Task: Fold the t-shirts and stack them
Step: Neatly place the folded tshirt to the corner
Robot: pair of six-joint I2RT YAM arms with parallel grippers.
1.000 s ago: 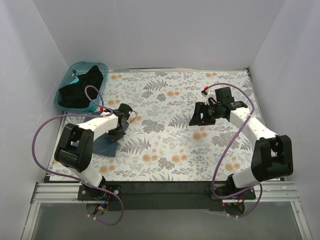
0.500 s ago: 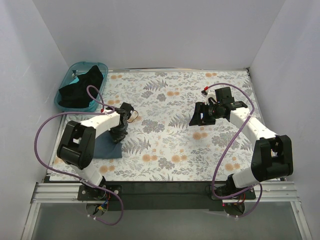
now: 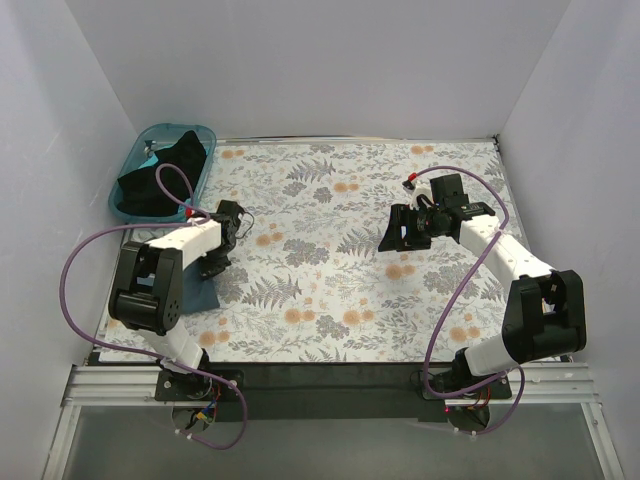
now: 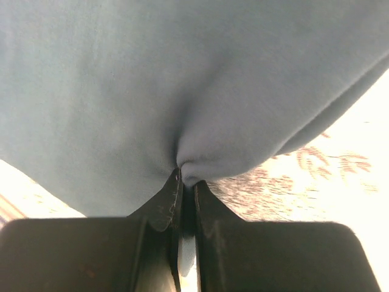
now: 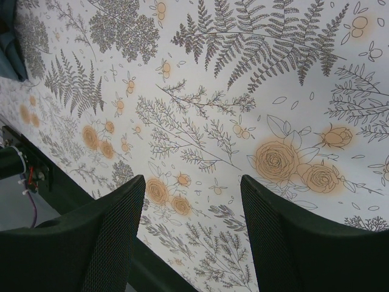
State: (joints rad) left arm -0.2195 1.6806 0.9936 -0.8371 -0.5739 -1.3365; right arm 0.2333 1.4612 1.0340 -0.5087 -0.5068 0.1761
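Note:
The slate blue-grey t-shirt (image 3: 203,295) lies folded small near the table's left edge. My left gripper (image 3: 212,266) is down on its right side, shut on a pinched fold of that cloth. In the left wrist view the shirt (image 4: 152,79) fills the top, its fold caught between the closed tips of the left gripper (image 4: 185,176). A black t-shirt (image 3: 160,180) sits bunched in the teal basket (image 3: 140,143). My right gripper (image 3: 395,232) hovers open over the table's right half; in its own view the right gripper (image 5: 194,213) has only bare floral cloth between its fingers.
The floral tablecloth (image 3: 340,290) covers the table. White walls close in the left, back and right sides. The basket stands in the far left corner. A black rail (image 3: 330,375) runs along the near edge between the arm bases.
My left gripper has swung left and slightly back, dragging the blue-grey t-shirt toward the table's left edge. The right arm has not moved.

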